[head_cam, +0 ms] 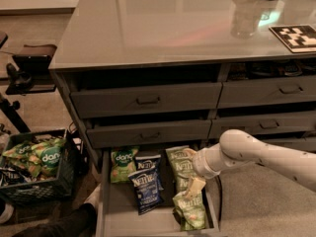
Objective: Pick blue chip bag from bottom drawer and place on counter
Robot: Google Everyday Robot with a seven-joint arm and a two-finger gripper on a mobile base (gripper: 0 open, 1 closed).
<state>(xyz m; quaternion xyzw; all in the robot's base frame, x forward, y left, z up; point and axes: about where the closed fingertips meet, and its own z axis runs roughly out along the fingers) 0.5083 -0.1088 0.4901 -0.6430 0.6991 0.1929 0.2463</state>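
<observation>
The bottom drawer [121,214] is pulled out at floor level. In it lies the blue chip bag [146,192] with a white Kettle label, left of centre. It overlaps a darker second blue Kettle bag [150,163] behind it. My gripper [193,185] hangs from the white arm [256,154] that comes in from the right. It is low over the drawer's right side, above the pale green Kettle bags [190,212], a bag's width right of the blue bag and not touching it. The glossy counter [163,28] tops the cabinet.
A green Dang bag [123,163] lies at the drawer's back left. Two shallower drawers [148,100] above stand slightly open. A black crate of snack bags [34,169] sits on the floor at left. A clear cup [244,19] and a black-and-white marker [296,36] are on the counter.
</observation>
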